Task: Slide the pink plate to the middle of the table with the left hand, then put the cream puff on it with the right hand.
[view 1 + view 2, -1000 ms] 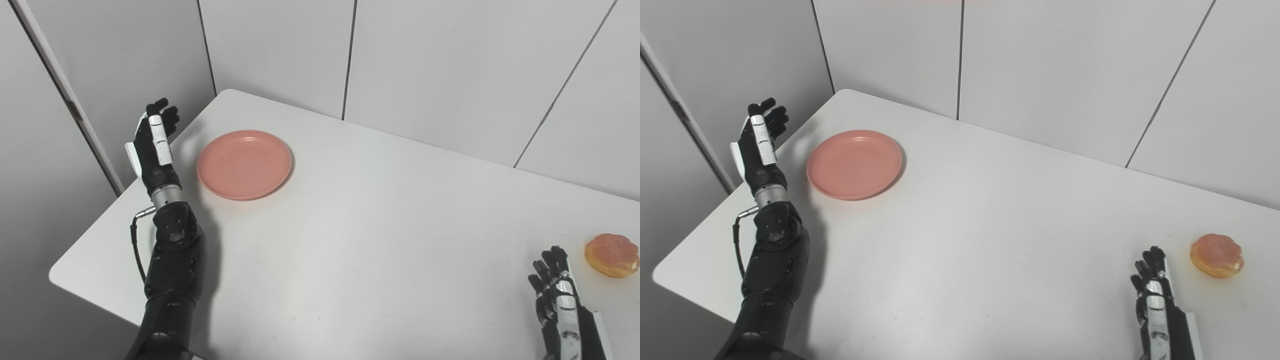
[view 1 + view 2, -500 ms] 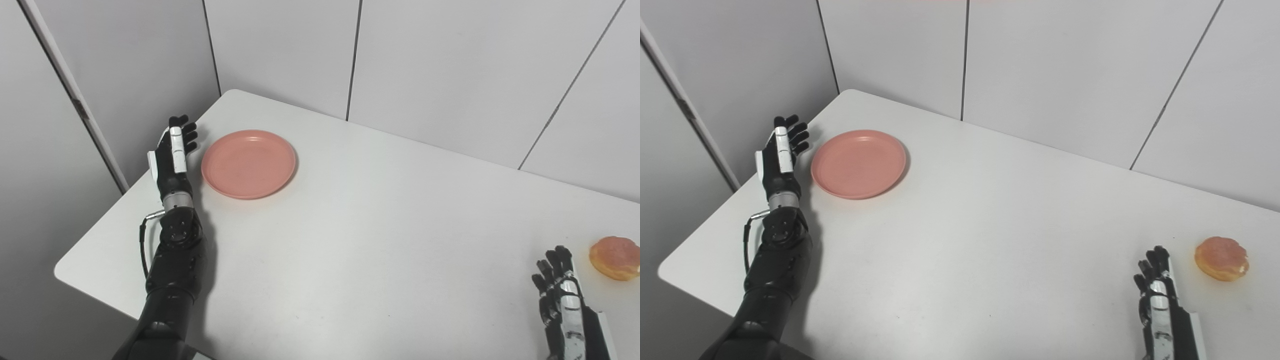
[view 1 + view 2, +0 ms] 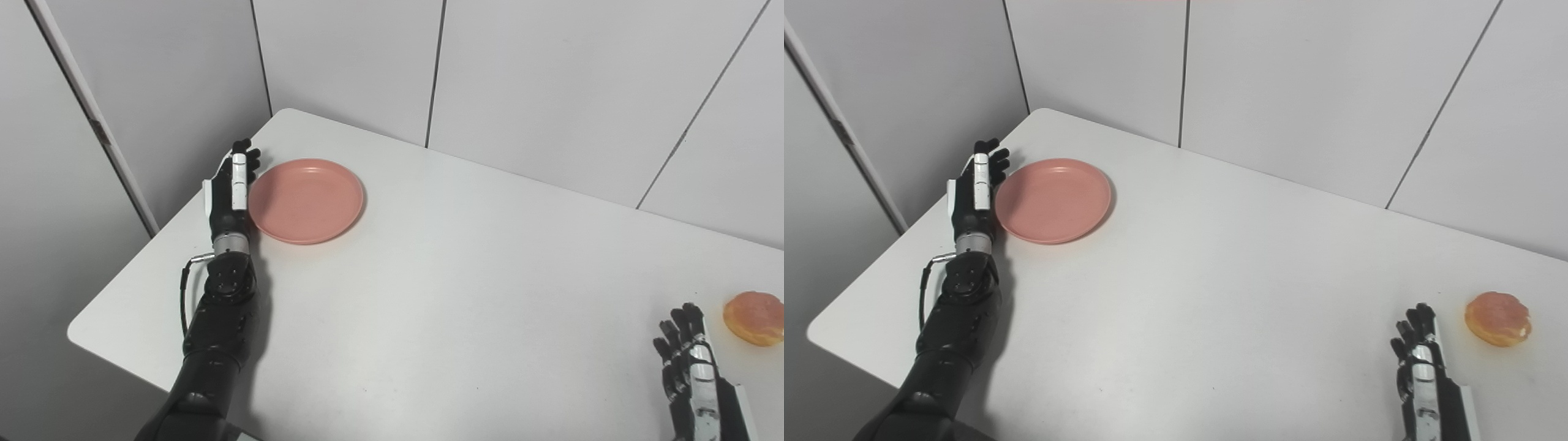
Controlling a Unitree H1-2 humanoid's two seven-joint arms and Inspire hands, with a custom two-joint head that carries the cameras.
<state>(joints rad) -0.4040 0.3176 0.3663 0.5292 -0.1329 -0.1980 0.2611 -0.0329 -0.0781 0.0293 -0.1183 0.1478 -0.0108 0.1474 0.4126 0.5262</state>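
Setting: bare lab or test booth. Plain white surface (image 3: 465,294) enclosed by grey seamed wall panels (image 3: 551,79); no household furnishings.

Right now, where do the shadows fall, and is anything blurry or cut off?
Left eye view: soft even light, the round pink plastic plate shadowed at its right edge; the glazed cream puff is clipped by the frame. Right eye view: sharp, the black left hand beside the plate.

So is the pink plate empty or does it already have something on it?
Empty: the pink plate shows only bare surface, and the cream puff lies on the table far off.
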